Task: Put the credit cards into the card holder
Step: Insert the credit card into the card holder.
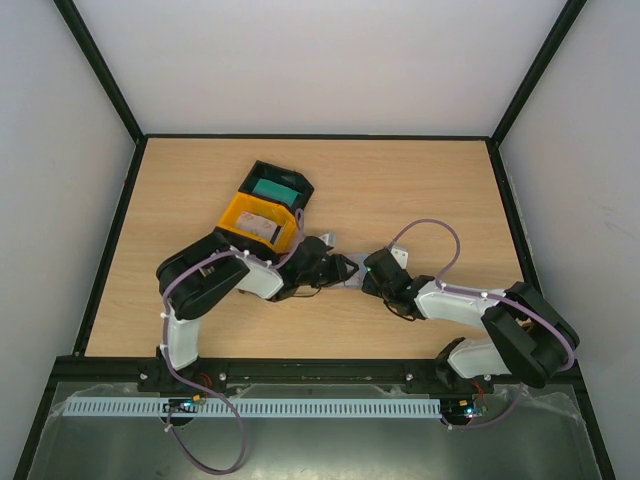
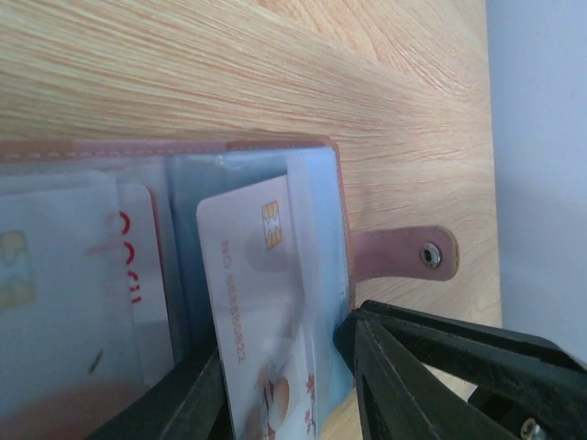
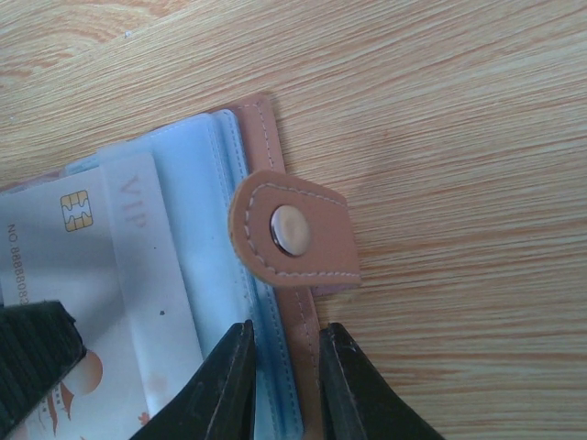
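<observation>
The brown card holder point(image 2: 341, 229) lies open on the table, its clear sleeves facing up. A white credit card point(image 2: 257, 275) with a gold chip sits partly inside a sleeve. My left gripper point(image 2: 284, 344) is open, one finger on each side of that card's near end. A red-and-white card point(image 2: 138, 275) rests in the neighbouring sleeve. My right gripper point(image 3: 286, 335) is shut on the card holder's point(image 3: 261, 128) stitched brown edge, just below the snap tab point(image 3: 293, 229). Seen from above, both grippers point(image 1: 340, 268) point(image 1: 362, 275) meet at mid-table and hide part of the holder.
A yellow tray point(image 1: 232, 215) holding a pale card stands behind the left arm. A black tray point(image 1: 300, 186) with a teal card touches its far side. A strap with a snap point(image 2: 404, 252) sticks out from the holder over bare wood.
</observation>
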You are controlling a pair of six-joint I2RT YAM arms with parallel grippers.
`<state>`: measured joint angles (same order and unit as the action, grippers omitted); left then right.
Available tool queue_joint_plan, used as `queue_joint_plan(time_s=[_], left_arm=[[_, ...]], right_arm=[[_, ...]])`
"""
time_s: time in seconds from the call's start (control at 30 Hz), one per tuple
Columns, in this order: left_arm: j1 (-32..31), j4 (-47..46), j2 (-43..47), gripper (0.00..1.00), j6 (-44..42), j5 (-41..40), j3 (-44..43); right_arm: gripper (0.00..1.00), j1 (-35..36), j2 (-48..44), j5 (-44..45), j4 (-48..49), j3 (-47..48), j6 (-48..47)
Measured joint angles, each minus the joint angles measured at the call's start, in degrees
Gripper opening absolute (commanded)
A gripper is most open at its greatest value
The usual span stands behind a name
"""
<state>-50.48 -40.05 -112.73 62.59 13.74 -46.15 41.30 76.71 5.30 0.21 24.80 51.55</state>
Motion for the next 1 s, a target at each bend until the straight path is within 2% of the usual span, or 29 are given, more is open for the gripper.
queue_joint_plan(time_s=[0.27,0.83,1.0], left_arm=[[-1.79,6.23,3.69,0.56,-1.92,-0.63,-0.09],[-2.62,19.12,8.44,0.66,-2.95,-3.80,-1.44],[-2.62,21.38,10.01,0.65,-2.10,-4.83,-1.25]], right_arm=[[0.18,-0.04,0.07,-0.17,0.11,0.00,-0.02],[0.18,-0.04,1.25,-2.29,3.13,0.00,0.02],[0.18,-0.04,1.22,-2.86,3.26,0.00,0.02]])
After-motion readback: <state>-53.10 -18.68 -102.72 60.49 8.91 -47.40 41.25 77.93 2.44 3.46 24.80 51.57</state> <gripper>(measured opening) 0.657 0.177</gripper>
